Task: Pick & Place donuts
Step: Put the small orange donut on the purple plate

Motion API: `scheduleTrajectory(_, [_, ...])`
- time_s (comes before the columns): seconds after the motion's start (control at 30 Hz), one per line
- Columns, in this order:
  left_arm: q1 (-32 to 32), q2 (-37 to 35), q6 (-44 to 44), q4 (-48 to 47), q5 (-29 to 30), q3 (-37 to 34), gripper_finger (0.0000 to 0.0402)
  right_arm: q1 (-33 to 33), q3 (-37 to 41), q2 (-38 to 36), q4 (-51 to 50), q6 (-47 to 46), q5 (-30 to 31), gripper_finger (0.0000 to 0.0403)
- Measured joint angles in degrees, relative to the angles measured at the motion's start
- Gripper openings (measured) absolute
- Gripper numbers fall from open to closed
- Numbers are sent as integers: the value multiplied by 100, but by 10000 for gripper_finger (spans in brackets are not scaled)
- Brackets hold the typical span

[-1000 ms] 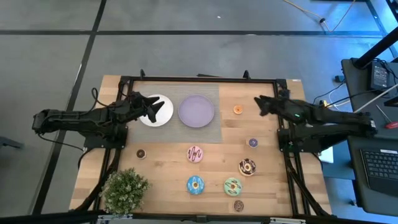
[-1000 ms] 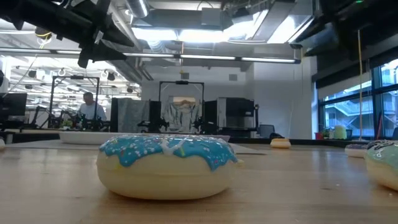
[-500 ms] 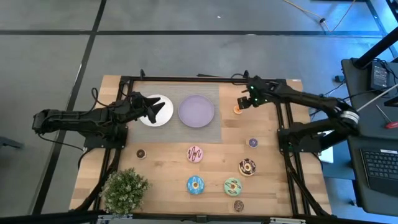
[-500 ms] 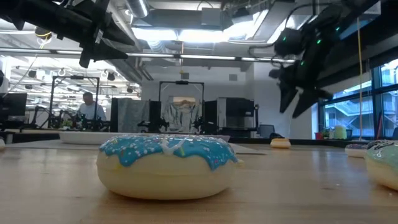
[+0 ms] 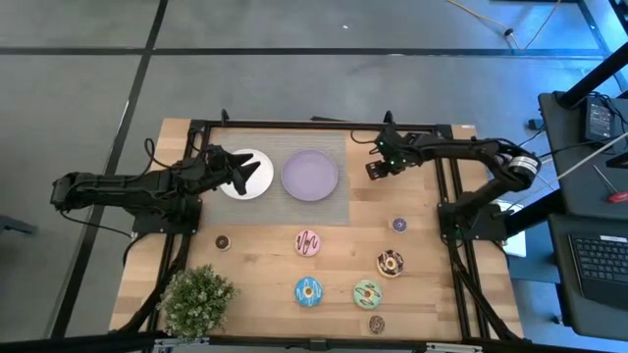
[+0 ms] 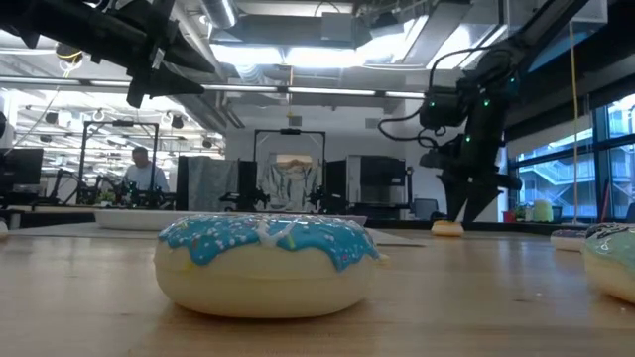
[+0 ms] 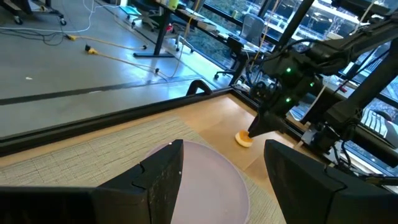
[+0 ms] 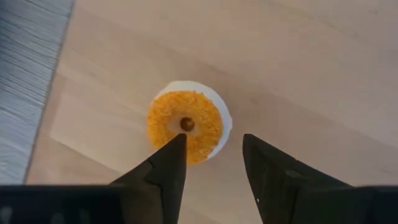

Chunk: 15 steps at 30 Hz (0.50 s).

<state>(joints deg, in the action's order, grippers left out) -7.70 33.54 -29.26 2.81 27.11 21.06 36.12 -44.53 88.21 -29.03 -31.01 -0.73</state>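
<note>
The orange mini donut (image 8: 186, 126) lies flat on the bare wood right of the mat, also seen in the low view (image 6: 447, 228). My right gripper (image 8: 212, 146) is open and points down just above it (image 6: 458, 210), one finger over the donut's edge and the other beside it. My left gripper (image 7: 224, 180) is open and hovers over the white plate (image 5: 257, 186). Pink (image 5: 308, 242), chocolate (image 5: 391, 262), blue (image 5: 308, 290) and green (image 5: 368, 292) donuts lie on the near half of the table. The purple (image 5: 399, 225) and dark-brown (image 5: 223, 241) minis lie there too.
A lilac plate (image 5: 310, 175) sits on the woven mat (image 5: 334, 211) beside the white plate. A small potted plant (image 5: 197, 299) stands at the near left corner. Another brown mini (image 5: 377, 325) lies by the near edge. Black frame rails (image 5: 456, 275) run along the table's sides.
My right arm has tipped its fingers downward and come down over the orange mini donut. The donut has stayed in place.
</note>
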Motion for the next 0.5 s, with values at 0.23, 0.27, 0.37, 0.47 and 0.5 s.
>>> scheduleTrajectory(0.23, [0,0,1,-2,0,0,219,0,2,318,362,0,17,158])
scheduleTrajectory(0.27, [0,0,2,-2,0,0,219,0,2,350,366,-12,17,158])
scheduleTrajectory(0.37, [-1,0,2,-2,0,0,219,0,-4,414,371,-2,17,158])
scheduleTrajectory(0.47, [0,0,2,-2,0,0,219,-2,-4,403,371,8,31,158])
scheduleTrajectory(0.5, [0,0,2,-2,0,0,219,-3,-2,382,364,15,54,158])
